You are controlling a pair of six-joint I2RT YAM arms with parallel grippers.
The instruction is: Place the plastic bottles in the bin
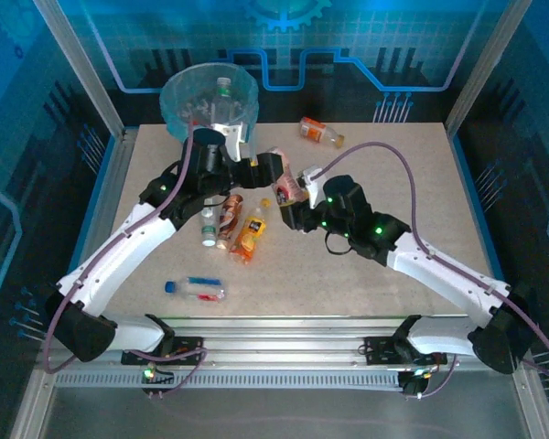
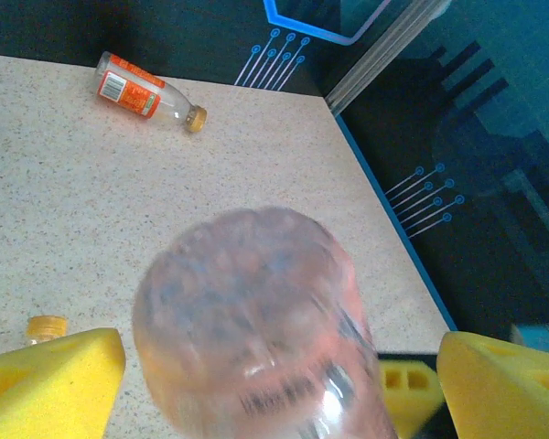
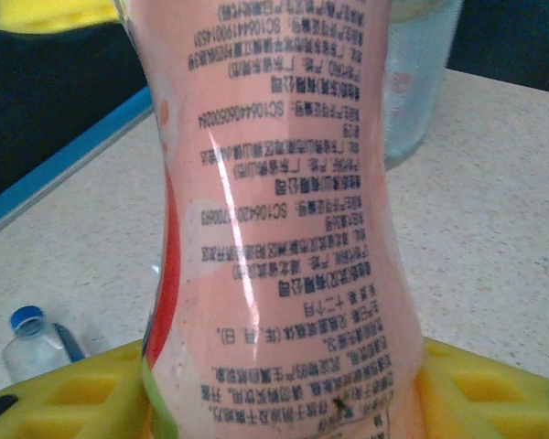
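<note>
A robotics lab test cell is being shown: a speckled beige tabletop point(image 1: 403, 201) is being enclosed by silver aluminium frame posts point(image 1: 82, 64) and blue panels printed with circuit patterns point(image 1: 366, 27).

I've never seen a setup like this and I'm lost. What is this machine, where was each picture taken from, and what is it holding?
These are two robot arms bolted to a table. The wide picture comes from a fixed camera above them; the other two from a camera on each wrist. Plastic bottles lie on the table, and more sit in the bin at the back. The right tool grips a pink-labelled bottle between yellow pads. The left tool flanks what looks like the same bottle; whether it grips is unclear.
</note>
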